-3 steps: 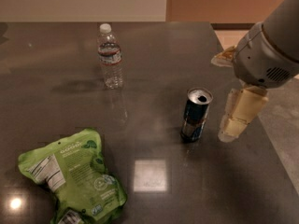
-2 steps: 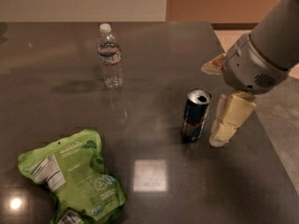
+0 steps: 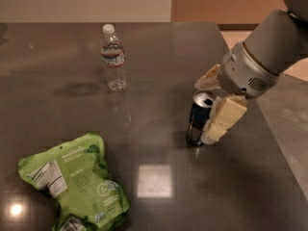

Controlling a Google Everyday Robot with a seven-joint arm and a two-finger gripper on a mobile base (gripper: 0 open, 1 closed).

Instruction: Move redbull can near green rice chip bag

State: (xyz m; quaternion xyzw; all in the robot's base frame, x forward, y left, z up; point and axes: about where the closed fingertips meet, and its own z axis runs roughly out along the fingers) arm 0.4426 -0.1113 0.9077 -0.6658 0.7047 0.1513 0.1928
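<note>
The redbull can (image 3: 197, 121) stands upright on the dark table (image 3: 159, 61), right of the middle. It is slim, blue and silver, with an open silver top. My gripper (image 3: 205, 111) is open and comes down from the right, with the can between its two cream fingers. One finger (image 3: 222, 119) lies against the can's right side, and the other (image 3: 208, 80) is just behind its top. The green rice chip bag (image 3: 77, 184) lies flat at the front left, far from the can.
A clear plastic water bottle (image 3: 113, 57) stands upright at the back left of the can. The table's right edge (image 3: 269, 129) runs close behind the gripper. A bright ceiling light reflection (image 3: 154, 181) shows on the table in front of the can.
My gripper has moved left from beside the can and now has its fingers on either side of it. The can, bag and bottle have not moved.
</note>
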